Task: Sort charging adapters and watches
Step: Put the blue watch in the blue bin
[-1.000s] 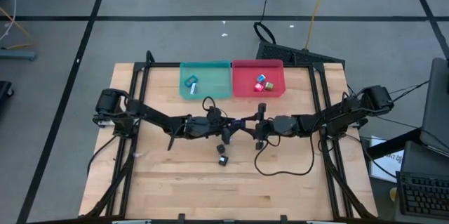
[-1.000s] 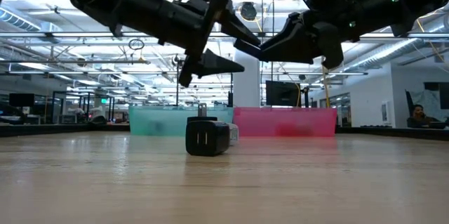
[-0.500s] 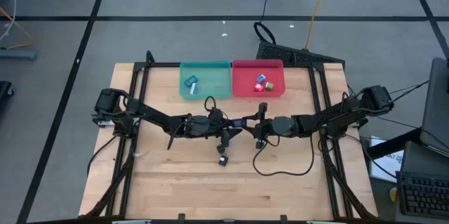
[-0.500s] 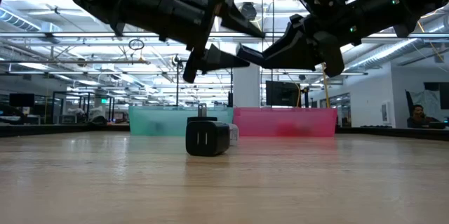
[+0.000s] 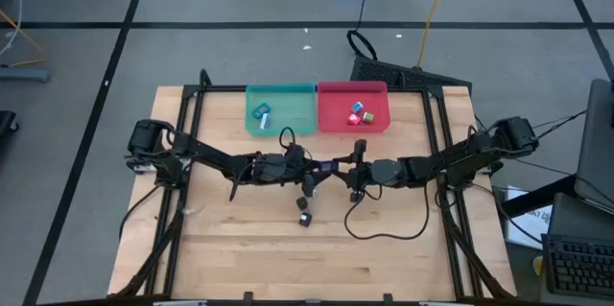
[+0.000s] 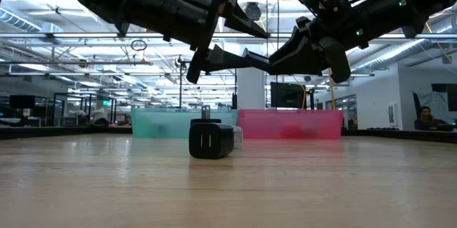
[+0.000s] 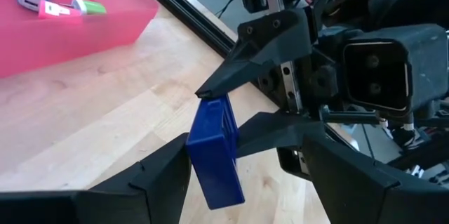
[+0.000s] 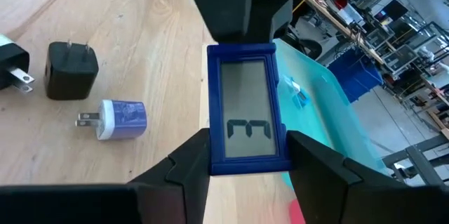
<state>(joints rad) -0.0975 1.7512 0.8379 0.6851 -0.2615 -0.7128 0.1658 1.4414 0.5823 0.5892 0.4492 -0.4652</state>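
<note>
A dark blue watch (image 8: 245,129) with a dark face hangs in the air over the middle of the table, between the two grippers. My right gripper (image 8: 247,140) is shut on it. My left gripper (image 7: 245,143) is open, with one finger on either side of the watch (image 7: 214,150). One left finger is close against the watch, but I cannot tell whether it touches. Two black adapters (image 8: 70,69) and a purple and white one (image 8: 119,120) lie on the wood below. More adapters (image 5: 357,111) lie in the red bin, and watches (image 5: 261,112) in the teal bin. My right gripper pinches the watch between its two fingers, by the long side edges near one end (image 8: 210,161). The fingers come level from the table's right and lie along the watch. The watch is lifted clear, and its free end (image 7: 210,104) points toward my left gripper.
The teal bin (image 5: 281,111) and the red bin (image 5: 352,106) stand side by side at the table's far edge. A black adapter (image 6: 211,141) sits on the table just below the grippers, toward the near side. Bare wood stretches to the left, right and near edges.
The two grippers have barely moved over the middle of the table. Their fingertips now overlap in the low view. The left gripper has stayed open, and the adapters on the table have not moved.
</note>
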